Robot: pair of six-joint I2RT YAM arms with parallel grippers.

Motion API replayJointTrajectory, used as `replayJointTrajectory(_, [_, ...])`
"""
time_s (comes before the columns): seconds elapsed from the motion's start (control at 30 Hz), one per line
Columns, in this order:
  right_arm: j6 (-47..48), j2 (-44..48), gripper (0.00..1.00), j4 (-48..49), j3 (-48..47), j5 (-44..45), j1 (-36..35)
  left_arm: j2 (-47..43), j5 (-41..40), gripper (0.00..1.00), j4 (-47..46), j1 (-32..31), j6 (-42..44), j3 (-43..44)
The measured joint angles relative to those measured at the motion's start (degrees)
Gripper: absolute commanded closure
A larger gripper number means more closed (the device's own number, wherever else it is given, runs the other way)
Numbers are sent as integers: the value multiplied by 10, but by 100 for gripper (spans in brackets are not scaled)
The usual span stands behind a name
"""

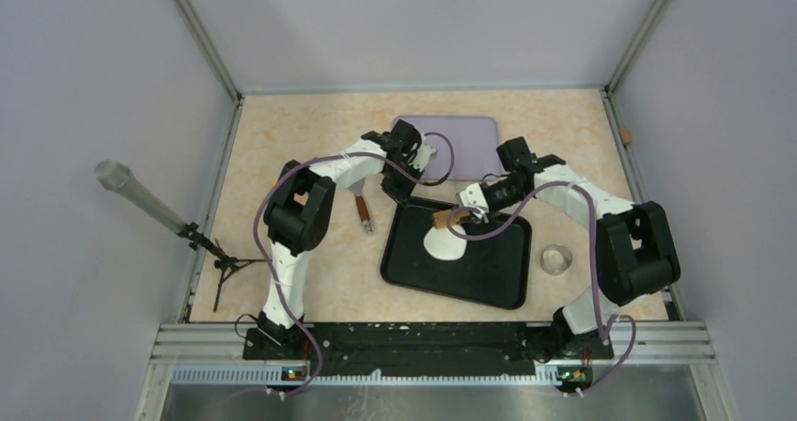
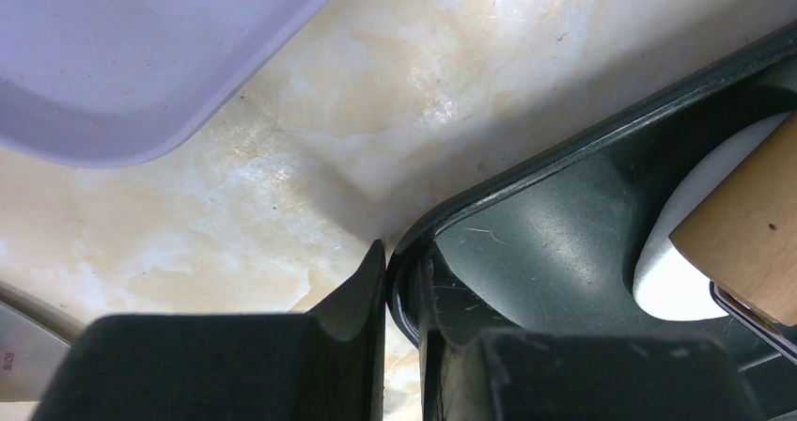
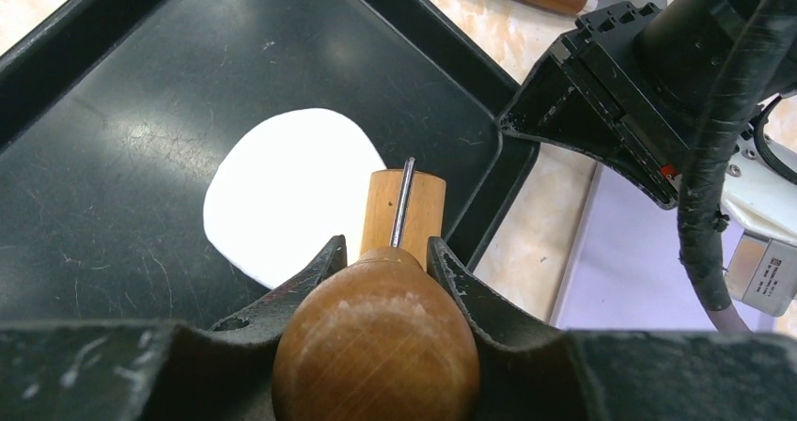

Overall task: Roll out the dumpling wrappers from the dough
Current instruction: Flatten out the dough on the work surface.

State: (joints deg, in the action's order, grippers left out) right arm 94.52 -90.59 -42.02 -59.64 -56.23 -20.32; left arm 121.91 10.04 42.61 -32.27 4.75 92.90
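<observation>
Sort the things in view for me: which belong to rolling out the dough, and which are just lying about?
Part of the job:
- dough, flattened, on the black tray
- wooden roller, held by the right gripper
- left gripper, jaws pinching the black tray's corner

Lying about:
- lilac tray
- wooden-handled tool
- glass dish

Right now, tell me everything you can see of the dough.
The dough is a smooth white sheet, flattened into an uneven oval. It lies on the floor of the black tray, left of its middle. The wooden roller, clamped in the right gripper, sits over its far edge; nothing else touches it.
</observation>
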Motion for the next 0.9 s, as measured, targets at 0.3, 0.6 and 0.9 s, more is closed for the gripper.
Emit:
replayJointTrajectory(0.3, [40, 7, 100, -21, 4, 14, 2, 0, 2, 100, 0, 2, -5, 0])
replayJointTrajectory(0.6, [66, 17, 100, -40, 11, 20, 2, 0, 2, 100, 1, 2, -8, 0])
replayJointTrajectory(0.9, [86, 28, 100, -53, 21, 24, 2, 1, 2, 100, 1, 2, -14, 0])
